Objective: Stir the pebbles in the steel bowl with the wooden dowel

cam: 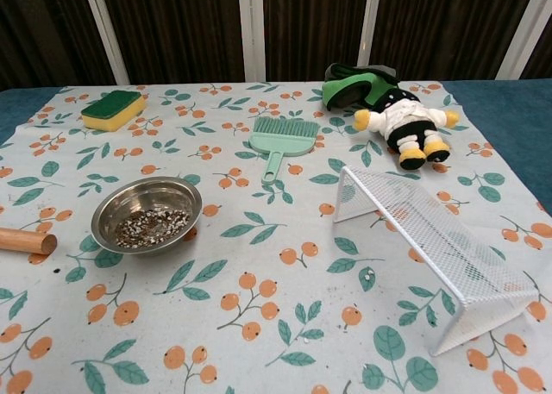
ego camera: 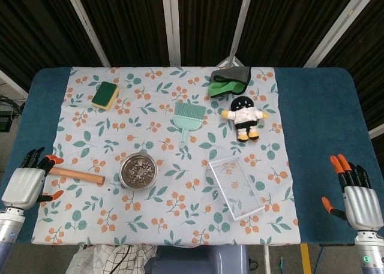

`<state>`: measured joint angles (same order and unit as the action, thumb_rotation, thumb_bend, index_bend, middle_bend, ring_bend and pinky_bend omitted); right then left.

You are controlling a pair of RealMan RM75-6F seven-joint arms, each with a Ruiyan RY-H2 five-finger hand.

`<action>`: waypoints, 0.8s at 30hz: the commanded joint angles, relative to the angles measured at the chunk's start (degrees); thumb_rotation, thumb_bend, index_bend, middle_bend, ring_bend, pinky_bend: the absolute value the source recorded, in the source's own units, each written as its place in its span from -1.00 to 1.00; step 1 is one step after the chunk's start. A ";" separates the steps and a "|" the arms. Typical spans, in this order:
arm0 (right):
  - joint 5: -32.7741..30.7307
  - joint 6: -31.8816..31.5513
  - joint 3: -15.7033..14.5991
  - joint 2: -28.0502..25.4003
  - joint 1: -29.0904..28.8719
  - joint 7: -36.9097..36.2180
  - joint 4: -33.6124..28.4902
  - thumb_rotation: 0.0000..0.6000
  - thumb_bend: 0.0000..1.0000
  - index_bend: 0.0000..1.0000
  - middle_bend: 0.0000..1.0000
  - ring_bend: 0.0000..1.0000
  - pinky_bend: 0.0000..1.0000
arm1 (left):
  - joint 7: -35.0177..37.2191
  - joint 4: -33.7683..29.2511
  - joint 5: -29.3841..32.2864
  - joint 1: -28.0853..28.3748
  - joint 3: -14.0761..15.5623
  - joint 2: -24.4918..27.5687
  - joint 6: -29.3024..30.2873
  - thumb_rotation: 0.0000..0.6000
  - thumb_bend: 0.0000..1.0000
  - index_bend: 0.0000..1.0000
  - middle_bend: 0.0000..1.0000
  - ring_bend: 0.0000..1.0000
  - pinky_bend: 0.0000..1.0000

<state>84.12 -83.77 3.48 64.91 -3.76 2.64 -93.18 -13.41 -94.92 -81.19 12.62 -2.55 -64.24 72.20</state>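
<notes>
A steel bowl (ego camera: 138, 171) (cam: 147, 213) with grey pebbles (ego camera: 138, 168) (cam: 153, 226) in it sits on the floral cloth, left of centre. The wooden dowel (ego camera: 79, 176) (cam: 26, 240) lies flat to the bowl's left. My left hand (ego camera: 27, 183) hovers over the dowel's left end, fingers apart and holding nothing; the dowel's end is hidden beneath it. At the table's front right corner my right hand (ego camera: 355, 196) is open, far from both. Neither hand shows in the chest view.
A white wire rack (ego camera: 237, 187) lies right of the bowl. Behind are a green dustpan brush (ego camera: 188, 119), a plush doll (ego camera: 245, 117), a green and grey cloth (ego camera: 230, 81) and a sponge (ego camera: 105, 95).
</notes>
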 commanded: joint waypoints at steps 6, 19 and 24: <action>-0.31 0.57 0.11 -0.04 -0.28 0.23 -0.21 1.00 -0.38 -1.00 -1.00 -1.00 -1.00 | -8.33 4.40 4.27 5.86 -1.04 -4.44 -8.20 1.00 -0.52 -0.29 -0.41 -1.00 -1.00; -0.64 0.41 -0.01 -0.36 0.12 -0.29 -0.45 1.00 -0.38 -1.00 -1.00 -1.00 -1.00 | -14.69 8.21 6.63 9.17 -0.21 -10.09 -12.50 1.00 -0.44 -0.18 -0.19 -0.99 -1.00; -0.80 0.54 0.00 -0.39 0.13 -0.40 -0.52 1.00 -0.38 -1.00 -1.00 -1.00 -1.00 | -16.31 9.25 7.59 10.10 -0.42 -12.08 -12.96 1.00 -0.42 -0.17 -0.15 -0.99 -1.00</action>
<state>83.34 -83.25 3.48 64.53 -3.62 2.25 -93.69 -29.35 -85.96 -73.90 22.41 -2.88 -75.84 59.38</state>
